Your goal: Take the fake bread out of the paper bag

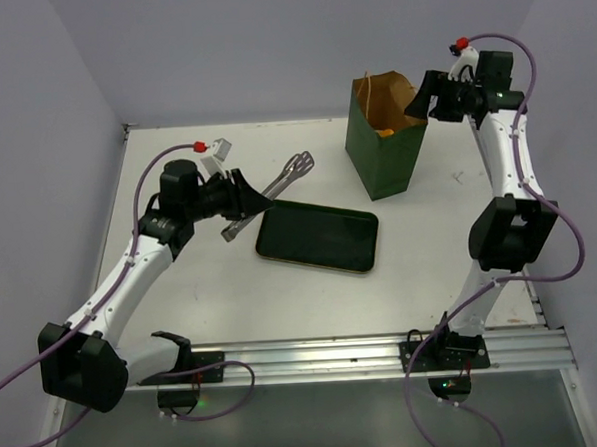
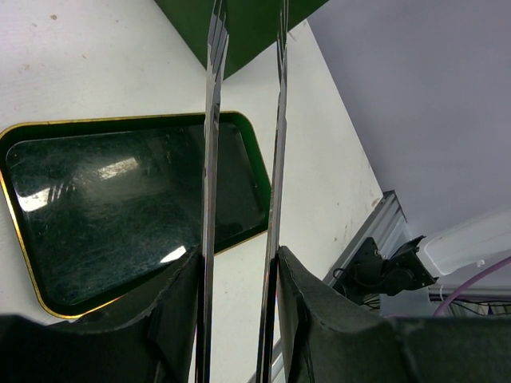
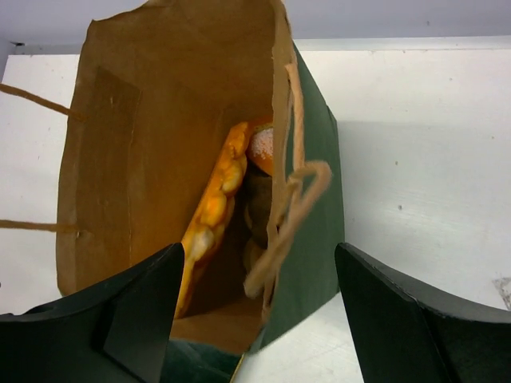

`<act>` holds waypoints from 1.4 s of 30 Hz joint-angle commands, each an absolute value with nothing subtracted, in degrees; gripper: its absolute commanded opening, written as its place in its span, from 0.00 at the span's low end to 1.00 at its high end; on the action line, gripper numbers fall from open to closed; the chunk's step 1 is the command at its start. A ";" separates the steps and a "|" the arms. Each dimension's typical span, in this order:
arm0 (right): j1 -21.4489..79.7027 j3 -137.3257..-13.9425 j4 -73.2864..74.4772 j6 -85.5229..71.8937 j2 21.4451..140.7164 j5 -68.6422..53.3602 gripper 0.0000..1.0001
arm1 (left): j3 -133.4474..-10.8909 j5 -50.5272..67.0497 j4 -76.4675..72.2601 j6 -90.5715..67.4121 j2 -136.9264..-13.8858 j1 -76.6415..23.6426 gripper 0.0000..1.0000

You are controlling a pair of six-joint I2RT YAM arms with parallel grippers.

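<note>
Fake bread (image 3: 211, 209): an orange braided loaf standing on end, with a rounder roll and a dark piece beside it, deep in the upright paper bag (image 3: 315, 199) at the far right of the desk (image 1: 202, 289). It is judged light, rigid and smooth-skinned, best pinched across the loaf's narrow upper end. Right gripper (image 3: 257, 254): jaws wide and empty, poised at the bag's mouth astride one flimsy side wall. Left gripper (image 2: 235, 267): closed on metal tongs (image 2: 210, 159) beside the black tray (image 1: 319, 237).

Left arm (image 1: 131, 277): white links, black joints
Right arm (image 1: 511, 162): same white and black
Cables (image 1: 570, 239): purple
Fingers (image 3: 128, 319): black, wedge-shaped
</note>
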State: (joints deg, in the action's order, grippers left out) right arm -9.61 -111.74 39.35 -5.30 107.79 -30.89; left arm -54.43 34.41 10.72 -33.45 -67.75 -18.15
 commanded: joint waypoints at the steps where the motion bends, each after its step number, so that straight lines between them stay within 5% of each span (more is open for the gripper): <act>1: -6.86 -117.23 36.38 -4.31 110.12 -28.06 0.79 | -53.62 37.17 7.65 -34.89 -66.27 -18.37 0.44; 5: -4.31 -121.20 38.49 -2.73 114.34 -22.34 0.69 | -54.14 38.14 6.94 -35.16 -65.83 -18.37 0.44; 15: -4.13 -125.24 38.59 -0.44 116.54 -18.28 0.01 | -54.32 39.81 7.38 -35.07 -64.78 -18.37 0.44; 23: -2.99 -129.91 38.41 8.50 115.50 -12.40 0.00 | -55.54 45.09 6.15 -35.07 -63.64 -18.37 0.44; 32: 2.46 -99.69 16.71 18.87 99.42 0.35 0.00 | -55.81 46.06 6.07 -36.38 -62.75 -18.46 0.44; 42: 6.59 -77.17 9.84 26.54 89.65 -5.09 0.00 | -57.04 46.23 3.60 -39.73 -66.61 -20.65 0.44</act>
State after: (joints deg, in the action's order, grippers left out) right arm 7.35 -78.72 15.42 23.92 92.47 -4.12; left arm -54.02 44.80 6.59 -37.41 -65.08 -19.16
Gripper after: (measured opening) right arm 0.030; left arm 0.441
